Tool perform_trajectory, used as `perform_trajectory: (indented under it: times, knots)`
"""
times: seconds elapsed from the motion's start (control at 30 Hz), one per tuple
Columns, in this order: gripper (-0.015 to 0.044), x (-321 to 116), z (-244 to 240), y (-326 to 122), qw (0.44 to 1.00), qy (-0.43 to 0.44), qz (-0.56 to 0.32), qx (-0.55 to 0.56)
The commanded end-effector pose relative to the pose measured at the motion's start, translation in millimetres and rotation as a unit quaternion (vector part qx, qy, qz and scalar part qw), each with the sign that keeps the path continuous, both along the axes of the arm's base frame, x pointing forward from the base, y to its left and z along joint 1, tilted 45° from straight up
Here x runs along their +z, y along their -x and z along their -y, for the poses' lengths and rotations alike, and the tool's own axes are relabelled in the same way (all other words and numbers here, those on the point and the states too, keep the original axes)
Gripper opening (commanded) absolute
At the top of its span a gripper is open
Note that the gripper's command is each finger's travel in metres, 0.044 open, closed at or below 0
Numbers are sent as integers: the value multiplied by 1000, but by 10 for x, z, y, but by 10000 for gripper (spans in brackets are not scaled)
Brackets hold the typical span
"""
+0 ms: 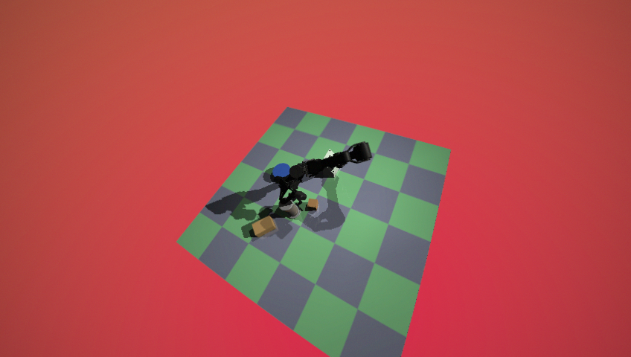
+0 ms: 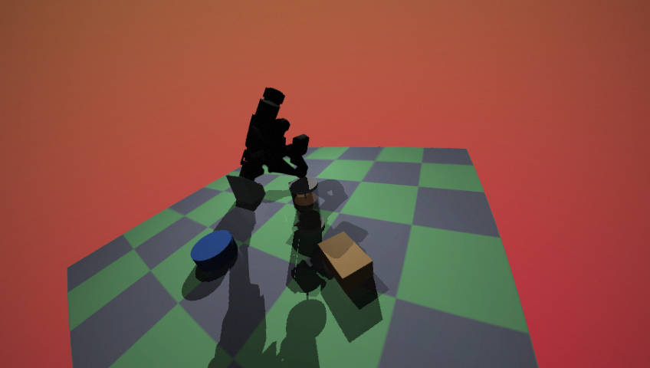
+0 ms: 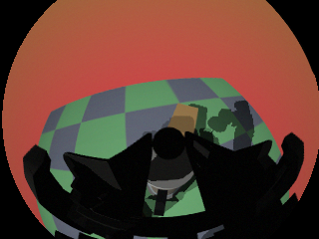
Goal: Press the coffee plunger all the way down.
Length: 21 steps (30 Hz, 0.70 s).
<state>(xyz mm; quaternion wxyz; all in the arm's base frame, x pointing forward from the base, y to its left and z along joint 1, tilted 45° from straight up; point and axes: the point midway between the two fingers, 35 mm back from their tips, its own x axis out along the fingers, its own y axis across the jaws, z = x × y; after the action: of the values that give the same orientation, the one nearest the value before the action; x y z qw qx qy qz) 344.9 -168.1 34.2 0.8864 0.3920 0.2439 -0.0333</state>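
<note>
Top view: the coffee press stands on the checkered counter, between a small brown block and a larger brown box; a blue disc lies beyond.

Exterior view: the tool sits just above the press lid.

Wrist view: the tool is clenched on the plunger knob.

Matt black hand, glassy press
</note>
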Motion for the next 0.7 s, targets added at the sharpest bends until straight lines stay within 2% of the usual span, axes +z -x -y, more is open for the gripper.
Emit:
perform_trajectory:
  times: [0.0,0.67]
  knots:
    - [130,-60,-58,-6,1000,-10,-8,6]
    - [130,-62,-42,-15,1000,-10,-7,6]
